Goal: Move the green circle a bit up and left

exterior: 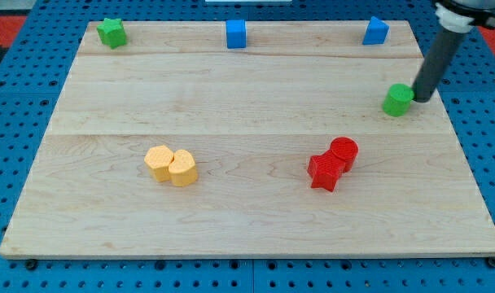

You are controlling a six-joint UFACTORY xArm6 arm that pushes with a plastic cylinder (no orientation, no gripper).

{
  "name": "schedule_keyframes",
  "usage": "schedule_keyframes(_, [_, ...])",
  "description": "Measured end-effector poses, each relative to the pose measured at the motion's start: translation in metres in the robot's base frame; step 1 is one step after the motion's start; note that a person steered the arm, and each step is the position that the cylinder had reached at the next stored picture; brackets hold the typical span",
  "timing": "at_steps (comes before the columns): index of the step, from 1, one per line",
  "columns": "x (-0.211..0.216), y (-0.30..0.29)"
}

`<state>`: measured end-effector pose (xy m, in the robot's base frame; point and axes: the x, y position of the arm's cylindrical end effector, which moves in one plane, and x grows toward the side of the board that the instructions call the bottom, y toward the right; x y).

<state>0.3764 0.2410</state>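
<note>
The green circle (398, 99) stands near the board's right edge, in the upper right part of the view. My tip (419, 98) is right beside it on its right, touching or almost touching it. The dark rod rises from there to the view's top right corner.
A green star (111, 32) sits at the top left, a blue cube (236, 33) at top middle, a blue block (375, 31) at top right. Two yellow blocks (171, 165) touch at lower left. A red circle (343, 150) and red star (325, 172) touch at lower right. The wooden board (247, 220) lies on a blue pegboard.
</note>
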Motion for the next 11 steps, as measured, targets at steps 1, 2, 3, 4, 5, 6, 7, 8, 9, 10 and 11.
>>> schedule_keyframes(1, [0.004, -0.005])
schedule_keyframes(2, [0.033, -0.001])
schedule_keyframes(3, [0.034, -0.012])
schedule_keyframes(4, [0.015, -0.031])
schedule_keyframes(5, [0.014, -0.042])
schedule_keyframes(6, [0.008, -0.058])
schedule_keyframes(7, [0.004, -0.074])
schedule_keyframes(8, [0.002, -0.094])
schedule_keyframes(9, [0.0, -0.108])
schedule_keyframes(10, [0.011, -0.12])
schedule_keyframes(11, [0.012, -0.194])
